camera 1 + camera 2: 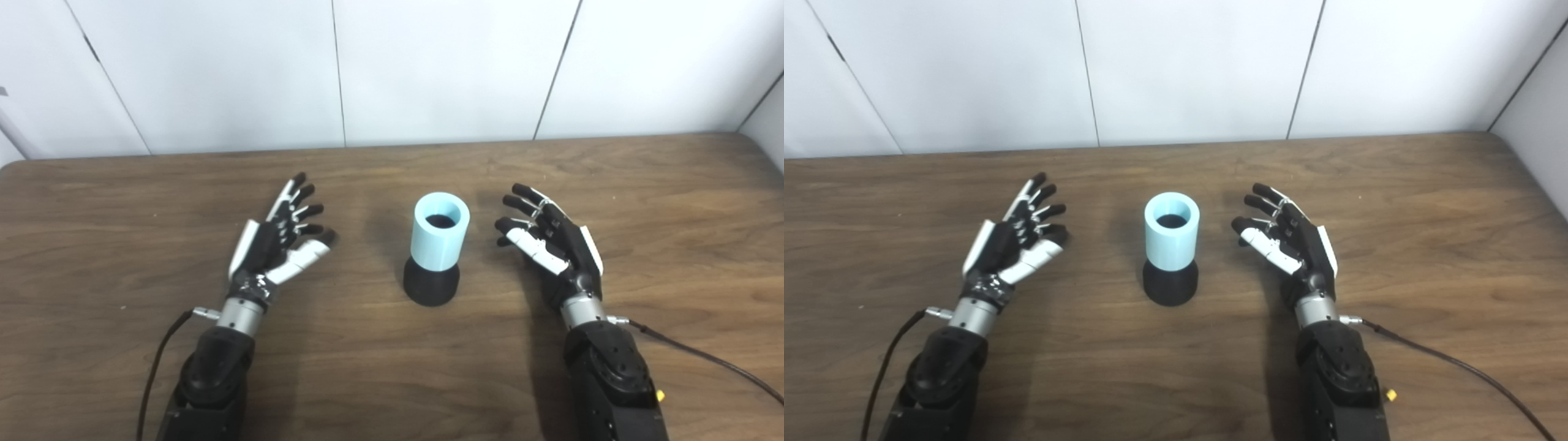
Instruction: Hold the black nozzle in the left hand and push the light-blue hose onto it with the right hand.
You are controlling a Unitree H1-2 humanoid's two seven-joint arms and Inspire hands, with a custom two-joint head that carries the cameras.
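A light-blue hose piece (441, 231), a short open tube, stands upright on top of the black nozzle (431, 283), whose flared base rests on the wooden table near the middle. The nozzle's dark top shows inside the tube's mouth. My left hand (283, 236) lies open to the left of them, palm toward the pair, fingers spread, holding nothing. My right hand (548, 239) is open on the right side, palm facing the hose, also holding nothing. Both hands are apart from the hose and nozzle.
The brown wooden table (643, 184) runs to a white panelled wall at the back. A black cable (704, 358) trails from the right wrist across the table, and another cable (156, 361) hangs from the left wrist.
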